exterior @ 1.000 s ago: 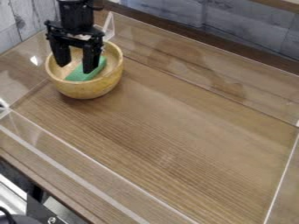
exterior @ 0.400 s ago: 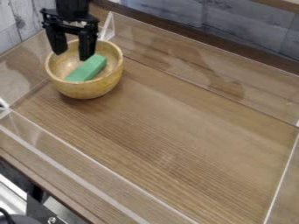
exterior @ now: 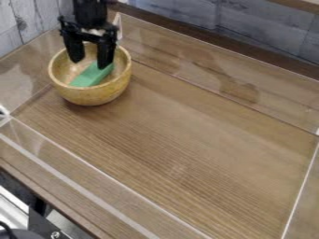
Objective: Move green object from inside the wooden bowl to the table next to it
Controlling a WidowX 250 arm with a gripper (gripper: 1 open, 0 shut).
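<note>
The light tan wooden bowl [exterior: 77, 94] sits at the far left of the brown wood-grain table [exterior: 187, 140]. A bright green object [exterior: 89, 77], a small block, lies inside it, tilted toward the bowl's right side. My black gripper [exterior: 91, 59] points straight down over the far half of the bowl and is open. Its two fingers [exterior: 75, 52] stand apart on either side of the block's far end. Nothing is held between them, and I cannot tell whether the tips touch the block.
A clear acrylic wall [exterior: 212, 56] runs around the table's edges, close behind and to the left of the bowl. Bare tabletop stretches right of and in front of the bowl. Weathered grey planks form the backdrop.
The gripper lifted out of the bowl toward the left, then came back right and lower over the block's far end. It stayed open; bowl and block have not moved.
</note>
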